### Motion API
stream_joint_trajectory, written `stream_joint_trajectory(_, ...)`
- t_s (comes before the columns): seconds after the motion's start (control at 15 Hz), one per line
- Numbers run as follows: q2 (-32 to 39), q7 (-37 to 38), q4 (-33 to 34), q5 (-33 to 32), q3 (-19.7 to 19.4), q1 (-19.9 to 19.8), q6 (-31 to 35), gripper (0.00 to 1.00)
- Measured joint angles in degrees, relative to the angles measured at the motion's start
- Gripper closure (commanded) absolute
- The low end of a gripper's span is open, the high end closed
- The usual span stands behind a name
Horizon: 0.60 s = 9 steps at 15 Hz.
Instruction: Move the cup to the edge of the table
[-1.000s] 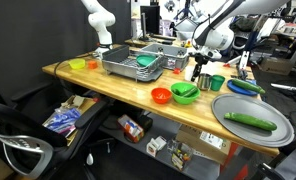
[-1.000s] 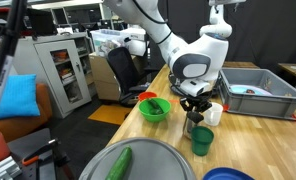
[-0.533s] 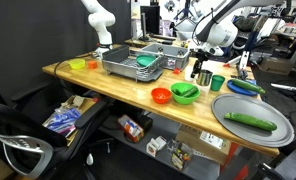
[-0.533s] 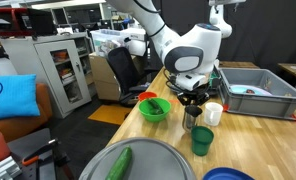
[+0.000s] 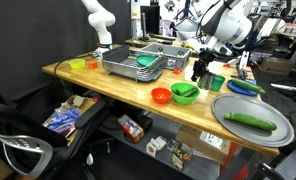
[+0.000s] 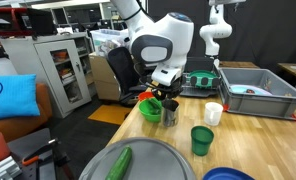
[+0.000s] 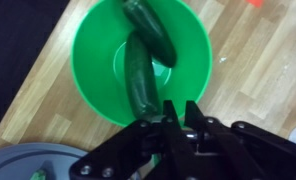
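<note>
The tool (image 6: 168, 101) comes down from 12 o'clock onto the cup (image 6: 170, 115), and its fingers are clamped on the cup's upper part. The cup is upright. It is just beside the green bowl (image 6: 151, 110), at the bowl's 3 o'clock in this exterior view. Its base hangs above the tabletop (image 6: 258, 125).

A small green cup (image 6: 201, 140) stands apart from it at 4 o'clock, and a white cup (image 6: 213, 114) stands at 3 o'clock, further back. At 6 o'clock, near the camera, is a large grey plate (image 6: 153, 150) with a cucumber (image 6: 118, 163) lying on it.

In an exterior view from the other side, the cup (image 5: 201, 75) is a dark shape under the tool (image 5: 200, 66). The green cup (image 5: 217, 82) is near it at 4 o'clock, and the green bowl (image 5: 185, 93) is at 7 o'clock. An orange bowl (image 5: 161, 96) sits just beside the green bowl at 9 o'clock. All of these but the held cup are on the long wooden tabletop (image 5: 98, 80).

The wrist view looks straight down. The black tool (image 7: 178, 112) enters from 6 o'clock with its fingers close together, and the cup itself cannot be made out there. Above it, at 11 o'clock, the green bowl (image 7: 88, 60) holds two dark green vegetables (image 7: 140, 75).
</note>
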Motion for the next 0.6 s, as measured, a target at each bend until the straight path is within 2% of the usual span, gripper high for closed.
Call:
stream_joint_trajectory(0.27, -6.9, -4.5, -8.9, 0.0, -0.4, 0.4, 0.0, 0.96)
stream_joint_trajectory(0.33, -8.4, -5.5, -10.6, 0.0, -0.4, 0.6, 0.0, 0.84)
stream_joint_trajectory(0.6, -10.9, -8.7, -13.3, 0.6, 0.2, 0.7, 0.0, 0.84)
